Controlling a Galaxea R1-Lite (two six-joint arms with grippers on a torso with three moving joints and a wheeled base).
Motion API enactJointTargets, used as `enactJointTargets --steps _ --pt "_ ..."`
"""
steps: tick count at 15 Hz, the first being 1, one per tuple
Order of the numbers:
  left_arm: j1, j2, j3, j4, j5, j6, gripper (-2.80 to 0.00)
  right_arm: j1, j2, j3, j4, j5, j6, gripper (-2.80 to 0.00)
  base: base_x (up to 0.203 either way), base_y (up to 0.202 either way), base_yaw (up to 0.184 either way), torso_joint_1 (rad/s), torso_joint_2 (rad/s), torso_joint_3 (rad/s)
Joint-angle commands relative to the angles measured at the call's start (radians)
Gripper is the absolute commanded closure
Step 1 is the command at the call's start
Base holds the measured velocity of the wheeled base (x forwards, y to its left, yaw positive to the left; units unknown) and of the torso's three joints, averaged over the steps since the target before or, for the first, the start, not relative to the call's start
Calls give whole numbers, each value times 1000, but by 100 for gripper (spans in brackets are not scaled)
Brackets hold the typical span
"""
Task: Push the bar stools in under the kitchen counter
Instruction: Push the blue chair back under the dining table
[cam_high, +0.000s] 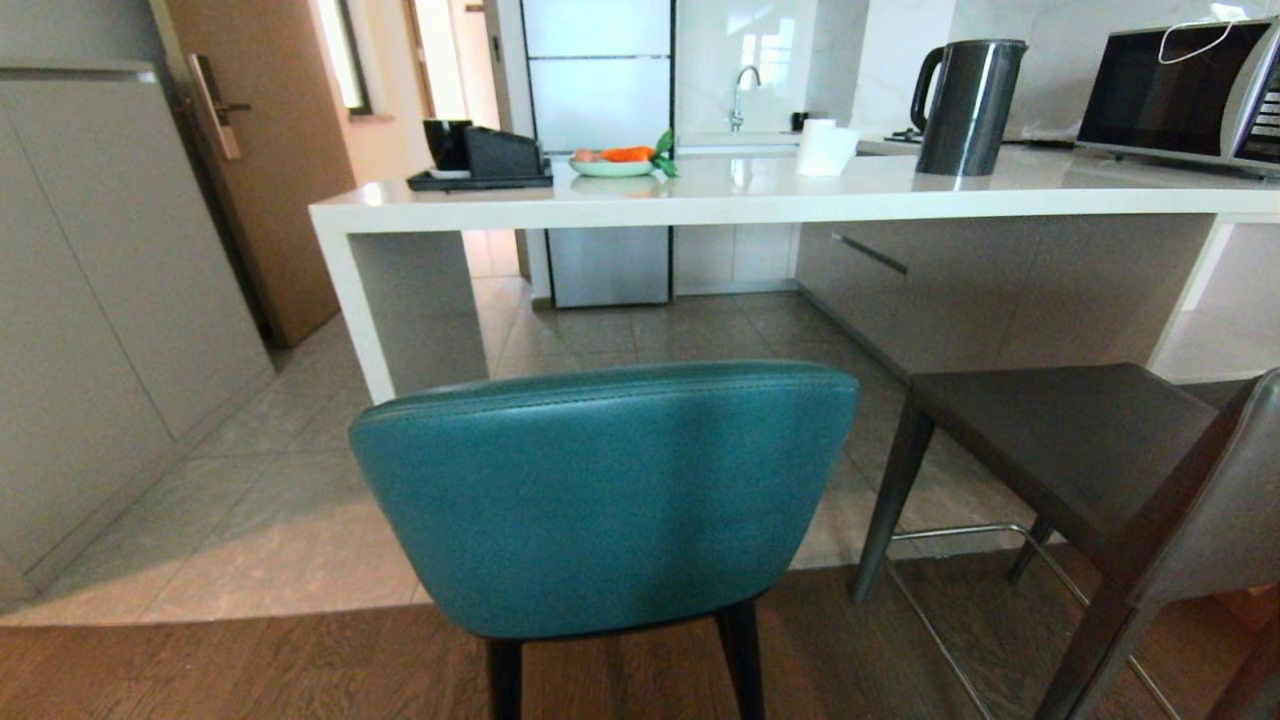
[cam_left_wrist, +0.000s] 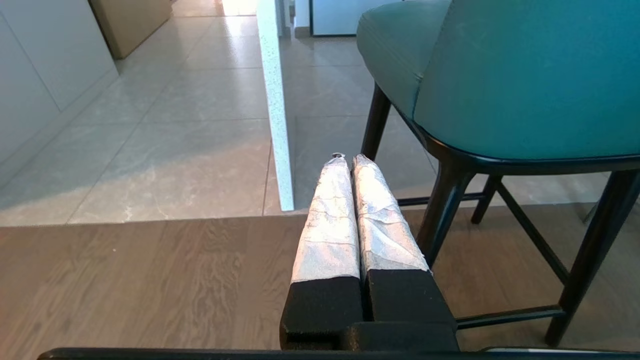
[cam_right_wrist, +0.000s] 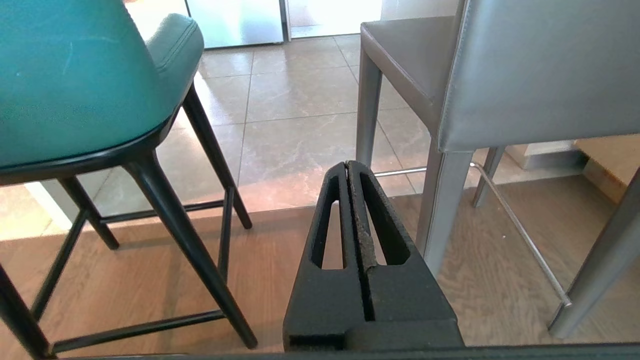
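The teal bar stool stands right in front of me, its rounded back toward me, short of the white kitchen counter. To its right the dark grey bar stool stands at an angle, its seat near the counter's edge. Neither arm shows in the head view. My left gripper hangs low, left of the teal stool, shut and empty, its fingers wrapped in white tape. My right gripper is shut and empty too, low between the teal stool and the grey stool.
On the counter stand a black kettle, a paper roll, a plate of vegetables, a black tray and a microwave. The counter's slab leg is left of the teal stool. Grey cabinets line the left wall.
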Motion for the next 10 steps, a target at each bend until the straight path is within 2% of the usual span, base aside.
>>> enactJointTargets --steps 1,7,8,9,10 --pt "1 1 -1 -1 1 -2 0 0 2 5 -3 -1 2 0 0 0 0 0 0 0" --pt "2 -1 -7 -3 2 0 0 0 0 -4 -28 15 -5 0 0 0 0 0 0 0" --pt "3 4 -46 0 -7 -2 0 0 2 -47 -47 61 5 0 0 0 0 0 0 0" --pt "3 31 -98 7 -23 -6 0 0 18 -106 -48 159 23 0 0 0 0 0 0 0" --pt "2 98 -149 6 -41 -19 0 0 70 -150 -39 217 36 0 0 0 0 0 0 0"
